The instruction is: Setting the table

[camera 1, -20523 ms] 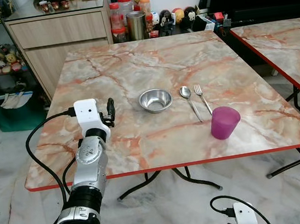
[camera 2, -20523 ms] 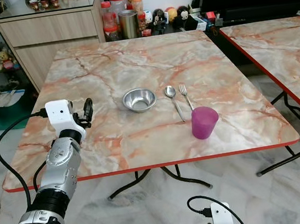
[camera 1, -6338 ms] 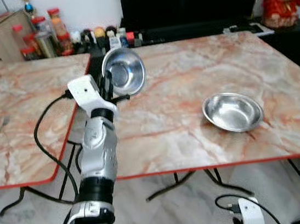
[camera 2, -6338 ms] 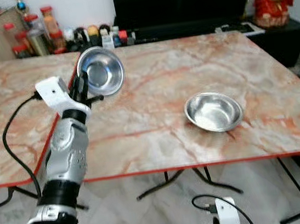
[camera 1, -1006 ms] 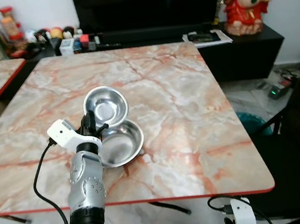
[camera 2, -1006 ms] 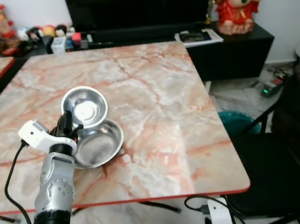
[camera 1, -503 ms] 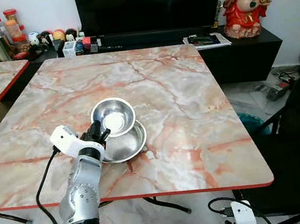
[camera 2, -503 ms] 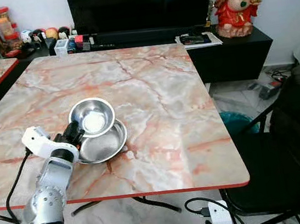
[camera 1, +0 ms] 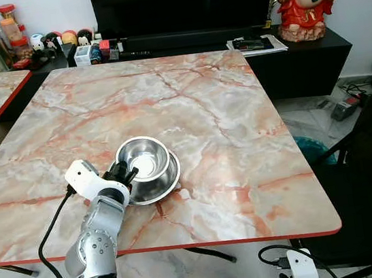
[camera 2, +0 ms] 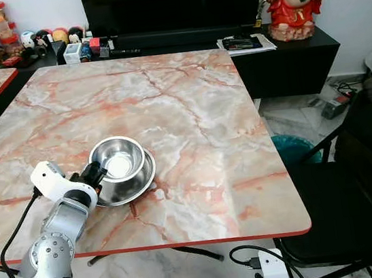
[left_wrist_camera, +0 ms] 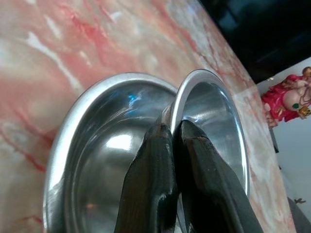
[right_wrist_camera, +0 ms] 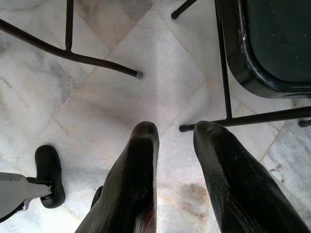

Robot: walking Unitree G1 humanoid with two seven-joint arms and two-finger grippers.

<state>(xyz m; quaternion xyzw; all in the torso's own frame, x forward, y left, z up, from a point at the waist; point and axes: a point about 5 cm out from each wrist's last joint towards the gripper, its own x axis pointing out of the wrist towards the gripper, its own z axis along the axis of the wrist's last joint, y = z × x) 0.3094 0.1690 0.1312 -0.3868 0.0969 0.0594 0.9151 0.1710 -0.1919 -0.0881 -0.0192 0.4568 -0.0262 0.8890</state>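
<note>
The left gripper (left_wrist_camera: 172, 145) pinches the near rim of the smaller steel bowl (camera 1: 145, 159), one black finger inside the wall and one outside, which lets it carry the bowl by its edge without reaching under it. That bowl is held, slightly tilted, above the larger steel bowl (camera 1: 159, 181), left of centre and low in the left eye view, on the marble-patterned table (camera 1: 238, 118) with the red edge. Stacking the two appears to be the point of the hold: the rim grip keeps the fingers clear of the lower bowl's wall, so they could likely release without disturbing the stack once the bowl is nested. The right gripper (right_wrist_camera: 177, 133) hangs idle low over the tiled floor (right_wrist_camera: 97, 97) beside a black chair (right_wrist_camera: 272, 39), its fingers apart and holding nothing.
</note>
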